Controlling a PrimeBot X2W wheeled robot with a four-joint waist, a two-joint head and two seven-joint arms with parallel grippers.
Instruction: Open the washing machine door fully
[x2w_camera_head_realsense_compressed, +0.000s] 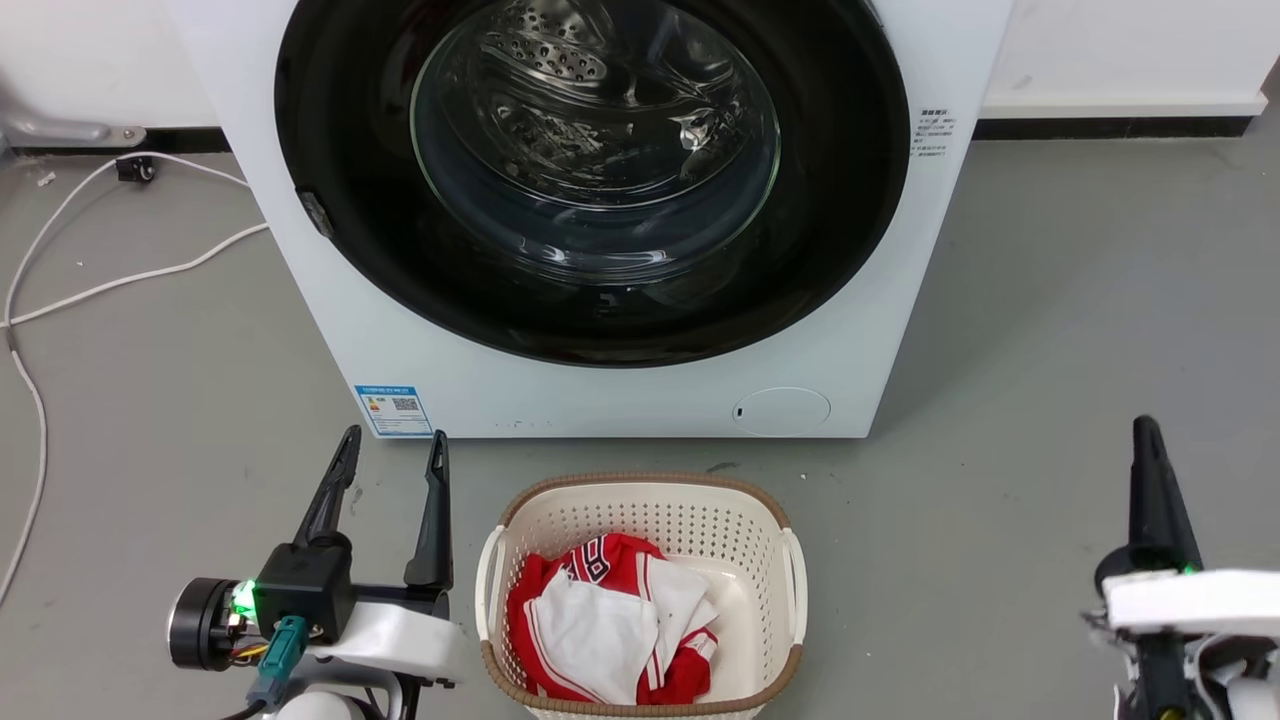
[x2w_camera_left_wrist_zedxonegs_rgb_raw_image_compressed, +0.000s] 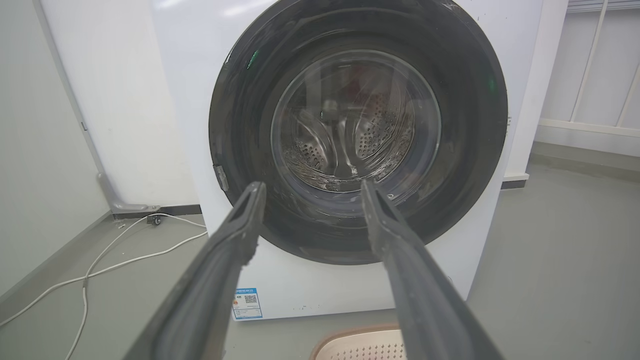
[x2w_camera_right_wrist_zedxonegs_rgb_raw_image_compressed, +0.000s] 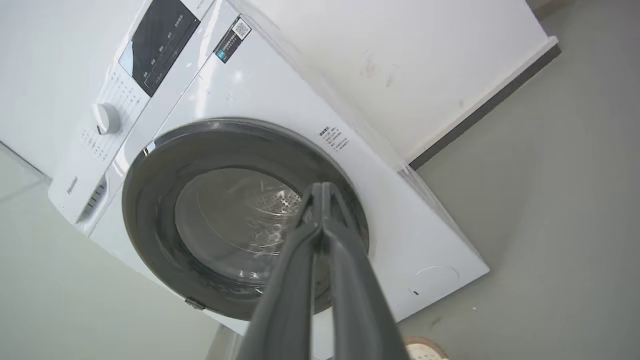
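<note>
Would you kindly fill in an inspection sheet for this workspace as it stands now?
Surface: grey floor, smooth.
Job's things: door shut flush on the washer.
Clutter: basket holding red and white clothes, in front of the washer.
Grippers: left gripper open, short of the door; right gripper shut, holding nothing.
Cables: white cable on the floor left of the washer.
Surroundings: white wall with dark skirting.

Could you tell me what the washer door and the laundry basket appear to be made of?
Door: likely glossy black plastic around a clear glass bowl, judging by sharp reflections. Basket: cream perforated plastic, seemingly matte, with a brown woven-looking rim.
</note>
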